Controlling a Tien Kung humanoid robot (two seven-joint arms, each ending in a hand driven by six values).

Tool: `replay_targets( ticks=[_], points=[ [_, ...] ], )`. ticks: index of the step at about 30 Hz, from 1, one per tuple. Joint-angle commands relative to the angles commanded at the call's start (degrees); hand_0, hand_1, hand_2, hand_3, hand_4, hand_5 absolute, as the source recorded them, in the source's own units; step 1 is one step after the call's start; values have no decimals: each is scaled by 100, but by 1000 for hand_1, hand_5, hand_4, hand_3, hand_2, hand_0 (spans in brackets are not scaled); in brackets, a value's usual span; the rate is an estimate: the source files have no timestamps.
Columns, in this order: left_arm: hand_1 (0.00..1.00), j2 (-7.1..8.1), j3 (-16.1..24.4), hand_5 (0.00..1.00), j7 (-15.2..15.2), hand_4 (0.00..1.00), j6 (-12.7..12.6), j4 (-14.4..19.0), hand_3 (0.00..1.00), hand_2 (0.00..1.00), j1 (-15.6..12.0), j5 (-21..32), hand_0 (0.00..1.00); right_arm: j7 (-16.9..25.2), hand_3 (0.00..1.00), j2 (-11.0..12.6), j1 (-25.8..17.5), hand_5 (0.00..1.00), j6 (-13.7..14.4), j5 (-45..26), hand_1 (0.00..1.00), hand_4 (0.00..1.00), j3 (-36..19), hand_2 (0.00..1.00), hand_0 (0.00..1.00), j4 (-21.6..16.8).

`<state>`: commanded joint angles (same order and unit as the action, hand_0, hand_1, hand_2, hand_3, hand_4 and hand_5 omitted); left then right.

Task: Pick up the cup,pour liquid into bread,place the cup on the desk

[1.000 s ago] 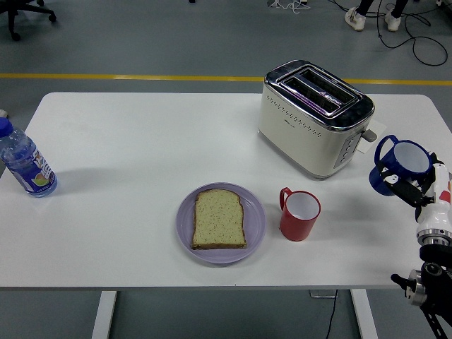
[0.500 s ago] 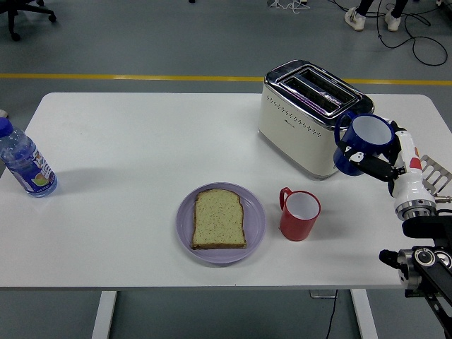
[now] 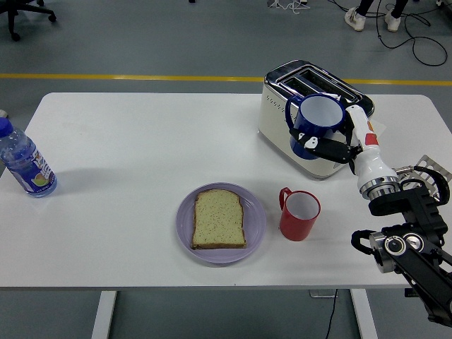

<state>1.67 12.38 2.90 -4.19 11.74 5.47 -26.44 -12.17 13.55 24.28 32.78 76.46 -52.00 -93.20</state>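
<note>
Blue cup point(image 3: 316, 124) gripped upright in right hand point(image 3: 337, 145); carry level down-left past red cup point(image 3: 299, 214) to bread point(image 3: 219, 219), tip slowly over slice centre.

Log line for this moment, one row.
right hand: shut on blue cup, raised before toaster | bread: on purple plate, unpoured | left hand: out of view

Right arm point(image 3: 402, 233) reaching up-left, right hand point(image 3: 337, 145) raised, fingers point(image 3: 326, 147) curled closed
</note>
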Motion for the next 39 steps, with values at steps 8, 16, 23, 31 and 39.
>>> replay_targets(
  ticks=[8, 16, 23, 31, 39],
  points=[
    [649, 11, -34, 838, 0, 326, 1, -2, 565, 663, -20, 25, 640, -471, 556, -88, 685, 2, 0, 945, 214, 725, 661, 468, 226, 341],
    [649, 3, -84, 838, 3, 326, 3, -8, 564, 663, -61, 73, 640, -836, 561, -62, 1121, 2, -213, 2062, 223, 693, 1208, 474, 238, 658],
    [649, 22, -108, 837, 4, 325, 0, -18, 564, 663, -88, 98, 640, -1099, 562, 134, 1463, 2, -408, 3562, 237, 680, 1670, 482, 257, 719],
    [649, 16, -87, 837, 0, 326, 1, -6, 564, 663, -57, 81, 640, -1084, 559, 368, 1901, 2, -446, 4649, 248, 691, 2454, 480, 269, 708],
    [649, 15, -48, 833, 1, 323, 0, -13, 563, 663, -60, 90, 640, -1070, 557, 425, 2246, 2, -428, 4969, 313, 694, 3219, 491, 314, 870]
  ],
)
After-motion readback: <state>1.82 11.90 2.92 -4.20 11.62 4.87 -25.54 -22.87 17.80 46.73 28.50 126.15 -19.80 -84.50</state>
